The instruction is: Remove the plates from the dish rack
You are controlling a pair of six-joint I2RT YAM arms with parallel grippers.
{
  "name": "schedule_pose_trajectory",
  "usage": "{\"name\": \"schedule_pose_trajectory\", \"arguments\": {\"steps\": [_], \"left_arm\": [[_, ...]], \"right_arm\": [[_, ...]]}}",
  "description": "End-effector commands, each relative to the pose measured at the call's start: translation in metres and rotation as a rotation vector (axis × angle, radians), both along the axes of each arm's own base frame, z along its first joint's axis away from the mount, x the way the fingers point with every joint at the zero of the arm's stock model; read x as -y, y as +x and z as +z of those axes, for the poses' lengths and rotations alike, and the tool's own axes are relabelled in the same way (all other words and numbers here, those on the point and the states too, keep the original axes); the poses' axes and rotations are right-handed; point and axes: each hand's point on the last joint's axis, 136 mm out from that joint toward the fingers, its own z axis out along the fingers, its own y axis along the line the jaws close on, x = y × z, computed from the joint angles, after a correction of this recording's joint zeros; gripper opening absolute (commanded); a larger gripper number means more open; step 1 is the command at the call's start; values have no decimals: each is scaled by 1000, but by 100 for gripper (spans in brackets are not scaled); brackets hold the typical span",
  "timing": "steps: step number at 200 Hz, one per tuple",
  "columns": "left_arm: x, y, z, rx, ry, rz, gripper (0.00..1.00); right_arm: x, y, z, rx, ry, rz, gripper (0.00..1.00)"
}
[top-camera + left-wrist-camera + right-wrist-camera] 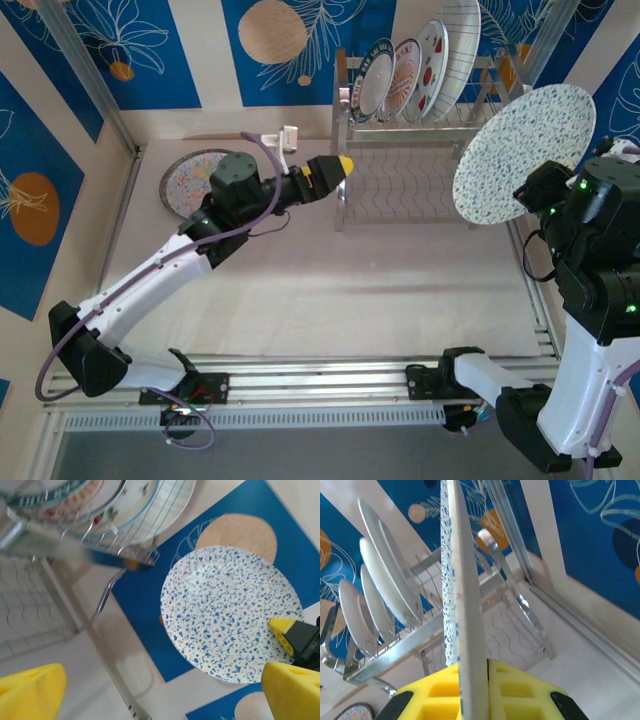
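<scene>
Four plates [405, 75] stand in the dish rack [420, 150]; right gripper [535, 195] clamps a speckled plate [525, 150] aloft, left gripper [338, 168] spread apart.

No text can be read; marks on the dark-rimmed plate [375, 80] are too blurred

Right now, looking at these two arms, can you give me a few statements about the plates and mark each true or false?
The right gripper is shut on the speckled plate at its rim. True.
The left gripper holds a plate. False: it is open and empty.
The dish rack is empty. False: four plates stand in its upper shelf.
A floral plate lies flat on the table. True.
</scene>
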Motion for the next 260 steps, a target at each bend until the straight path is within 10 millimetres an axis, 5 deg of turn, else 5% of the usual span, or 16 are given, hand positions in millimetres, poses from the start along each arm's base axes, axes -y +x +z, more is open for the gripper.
{"name": "schedule_pose_trajectory", "arguments": {"steps": [1, 61, 120, 209, 260], "left_arm": [[16, -12, -19, -74, -8, -67, 99], [38, -21, -99, -273, 39, -118, 96], [54, -21, -146, -409, 6, -131, 92], [67, -14, -166, -486, -16, -142, 81], [68, -6, -158, -487, -67, -134, 68]], "right_arm": [[-12, -7, -15, -21, 140, 22, 0], [-35, -14, -67, -129, 328, 77, 0], [-69, 0, -103, -194, 491, 198, 0], [-108, 27, -135, -242, 661, 379, 0], [-123, 37, -144, -240, 738, 481, 0]]}}
